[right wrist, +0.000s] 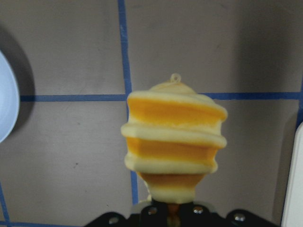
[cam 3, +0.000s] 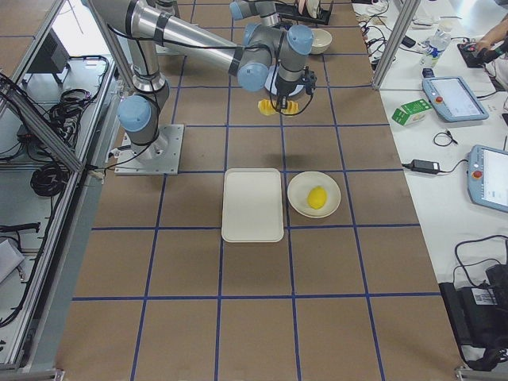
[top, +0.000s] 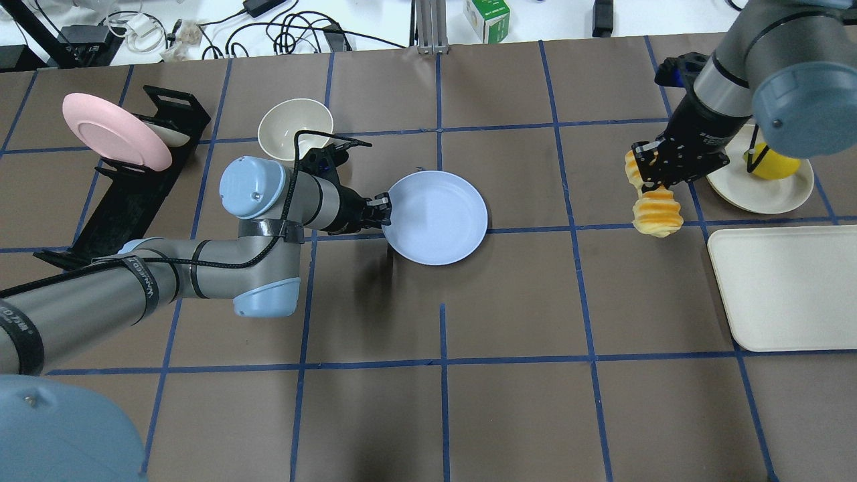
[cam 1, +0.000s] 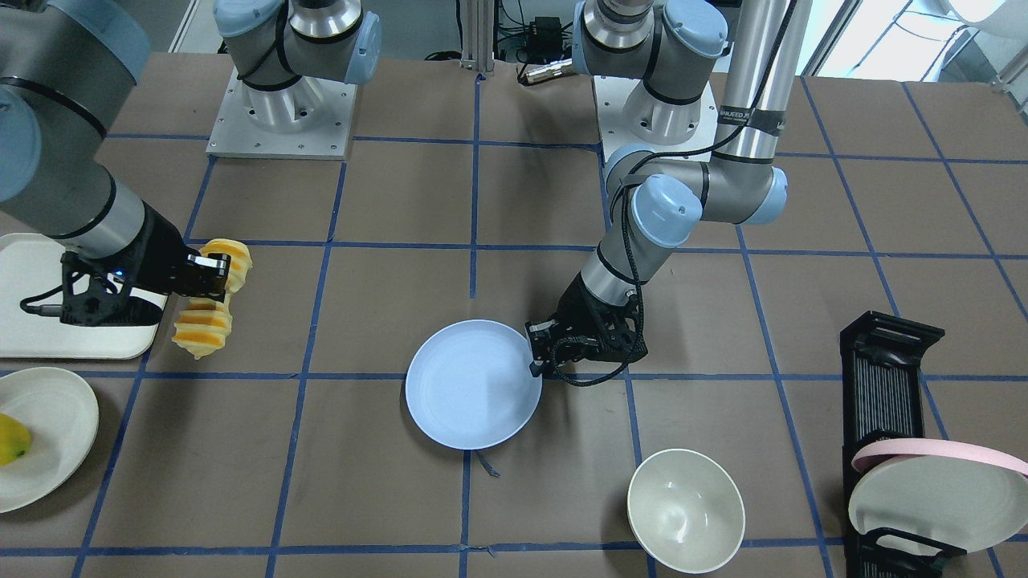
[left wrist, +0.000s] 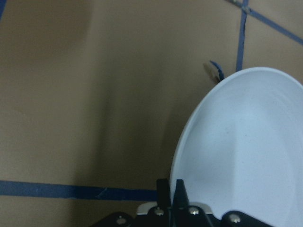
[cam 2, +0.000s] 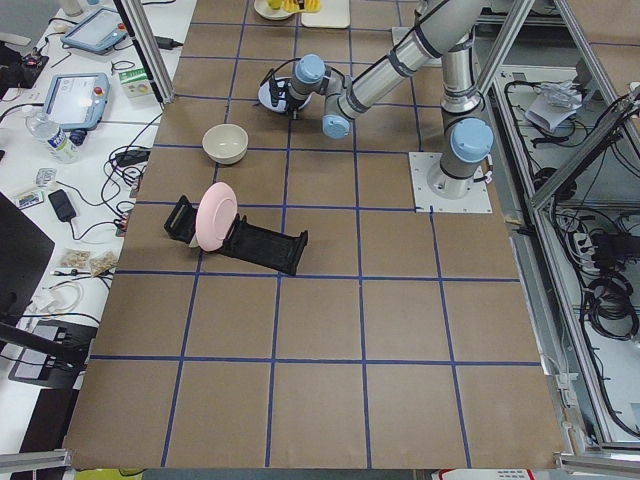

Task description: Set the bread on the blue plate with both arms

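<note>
Overhead exterior view: right claw (top: 651, 179) grips the ridged yellow-orange bread loaf (top: 657, 213) mid-length, above the brown worktop (top: 509, 301). Left claw (top: 384, 209) pinches the round pale blue plate (top: 438, 217) rim, mid-worktop.

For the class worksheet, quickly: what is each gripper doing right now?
Left gripper: closed on the rim of the blue plate.
Right gripper: closed on the bread.

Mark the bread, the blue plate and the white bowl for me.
bread (top: 657, 211), overhead view, free ridged end.
blue plate (top: 438, 217), overhead view, bare centre.
white bowl (cam 1: 685, 510), front-facing view, inside bottom.
</note>
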Action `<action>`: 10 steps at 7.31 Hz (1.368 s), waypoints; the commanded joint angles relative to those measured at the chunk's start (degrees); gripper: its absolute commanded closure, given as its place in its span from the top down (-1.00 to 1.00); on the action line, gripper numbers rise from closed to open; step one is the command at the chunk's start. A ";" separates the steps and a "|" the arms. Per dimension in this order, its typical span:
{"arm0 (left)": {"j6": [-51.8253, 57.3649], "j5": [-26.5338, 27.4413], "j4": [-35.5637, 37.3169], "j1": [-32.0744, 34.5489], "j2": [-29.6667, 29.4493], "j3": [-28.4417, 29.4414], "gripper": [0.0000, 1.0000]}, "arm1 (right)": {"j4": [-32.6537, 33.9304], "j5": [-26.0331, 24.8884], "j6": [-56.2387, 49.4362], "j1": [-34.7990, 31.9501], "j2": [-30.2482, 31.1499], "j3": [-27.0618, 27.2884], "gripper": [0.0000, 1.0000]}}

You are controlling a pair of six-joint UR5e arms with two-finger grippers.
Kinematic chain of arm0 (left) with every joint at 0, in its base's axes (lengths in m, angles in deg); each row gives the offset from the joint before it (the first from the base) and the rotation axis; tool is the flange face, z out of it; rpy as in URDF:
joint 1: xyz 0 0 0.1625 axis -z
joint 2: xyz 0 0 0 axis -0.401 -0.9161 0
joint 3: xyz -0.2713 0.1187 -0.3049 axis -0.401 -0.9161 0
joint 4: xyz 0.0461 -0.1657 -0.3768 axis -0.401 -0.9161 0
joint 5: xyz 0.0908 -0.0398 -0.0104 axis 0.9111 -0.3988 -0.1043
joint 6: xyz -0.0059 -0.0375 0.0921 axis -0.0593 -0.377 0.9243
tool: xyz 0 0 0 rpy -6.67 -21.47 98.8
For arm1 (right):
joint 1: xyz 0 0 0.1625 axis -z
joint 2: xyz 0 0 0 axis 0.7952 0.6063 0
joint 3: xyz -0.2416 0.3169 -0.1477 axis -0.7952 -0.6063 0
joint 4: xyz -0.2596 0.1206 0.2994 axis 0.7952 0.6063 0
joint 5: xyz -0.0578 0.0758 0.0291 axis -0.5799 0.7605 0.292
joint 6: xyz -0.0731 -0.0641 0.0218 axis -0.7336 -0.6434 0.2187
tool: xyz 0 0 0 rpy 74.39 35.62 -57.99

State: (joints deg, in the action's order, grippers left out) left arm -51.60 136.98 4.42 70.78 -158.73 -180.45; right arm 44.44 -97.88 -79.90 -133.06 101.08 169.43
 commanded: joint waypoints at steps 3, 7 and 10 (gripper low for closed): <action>2.66 6.99 -20.04 0.58 6.08 7.83 1.00 | 7.06 2.48 11.30 -10.83 -4.00 -0.10 -1.00; 14.15 15.71 -69.60 0.23 14.18 31.45 1.00 | 17.84 4.59 18.14 -17.68 -11.11 -0.81 -1.00; 15.68 20.12 -71.20 0.23 17.70 35.29 1.00 | 25.78 4.68 27.39 -23.31 -17.09 -0.81 -1.00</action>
State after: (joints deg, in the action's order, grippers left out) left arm -36.38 156.15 -65.83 71.09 -142.45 -146.32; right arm 67.95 -93.26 -55.85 -154.23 86.32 168.57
